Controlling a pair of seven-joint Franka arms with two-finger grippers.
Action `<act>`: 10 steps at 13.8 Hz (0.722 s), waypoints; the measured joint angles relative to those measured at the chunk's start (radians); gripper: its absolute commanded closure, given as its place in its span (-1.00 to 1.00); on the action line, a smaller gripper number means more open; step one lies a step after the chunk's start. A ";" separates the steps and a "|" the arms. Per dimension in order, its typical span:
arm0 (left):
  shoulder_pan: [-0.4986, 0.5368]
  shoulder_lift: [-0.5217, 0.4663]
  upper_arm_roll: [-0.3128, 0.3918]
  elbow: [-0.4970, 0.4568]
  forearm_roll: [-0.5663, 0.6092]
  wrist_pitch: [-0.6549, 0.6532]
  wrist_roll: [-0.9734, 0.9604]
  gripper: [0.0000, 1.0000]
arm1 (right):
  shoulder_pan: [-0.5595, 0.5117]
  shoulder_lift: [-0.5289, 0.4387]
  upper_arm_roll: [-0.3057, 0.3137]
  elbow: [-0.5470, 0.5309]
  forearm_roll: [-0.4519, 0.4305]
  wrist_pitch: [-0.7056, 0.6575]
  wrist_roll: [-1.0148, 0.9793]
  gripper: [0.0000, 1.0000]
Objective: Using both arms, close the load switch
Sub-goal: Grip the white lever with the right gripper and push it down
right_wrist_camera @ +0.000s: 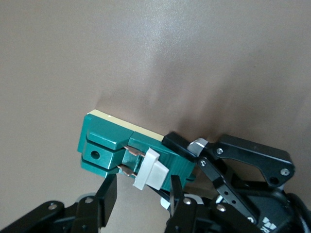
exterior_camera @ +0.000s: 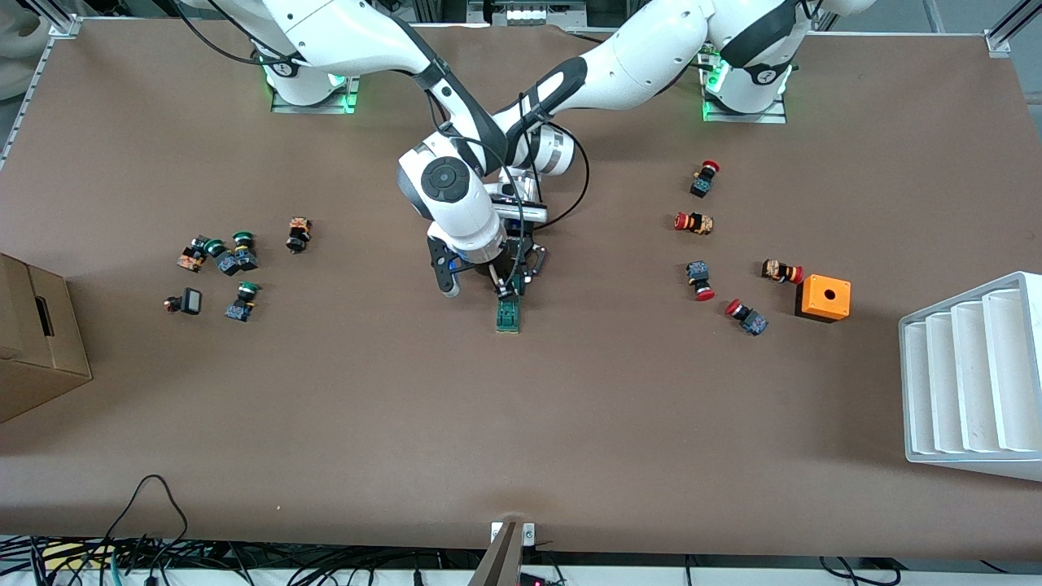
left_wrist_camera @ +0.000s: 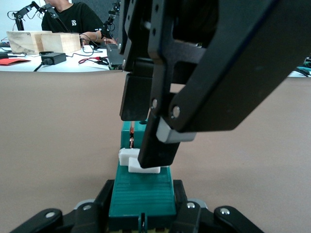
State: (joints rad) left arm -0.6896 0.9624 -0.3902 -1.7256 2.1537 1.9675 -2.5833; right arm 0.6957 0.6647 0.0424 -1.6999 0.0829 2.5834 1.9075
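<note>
The left gripper squeezes one end of the small dark-green plastic load switch block lying mid-table. The right gripper hangs over it with fingers spread, one fingertip touching its white tab. Two copper pins show beside the tab.
</note>
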 measured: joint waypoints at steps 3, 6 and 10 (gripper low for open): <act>0.000 0.000 0.000 0.000 0.000 0.000 0.000 -0.07 | 0.000 0.000 0.000 -0.001 -0.002 0.000 0.005 -0.02; 0.000 0.000 0.000 0.000 0.000 0.000 0.000 -0.07 | 0.001 0.006 0.000 -0.002 -0.002 0.003 0.006 -0.02; 0.000 0.001 0.000 0.000 0.000 -0.001 -0.004 -0.07 | 0.006 0.018 0.000 -0.002 -0.003 0.017 0.008 0.03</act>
State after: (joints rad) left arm -0.6898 0.9634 -0.3902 -1.7253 2.1542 1.9660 -2.5871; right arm 0.7017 0.6827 0.0423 -1.7019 0.0802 2.6006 1.9151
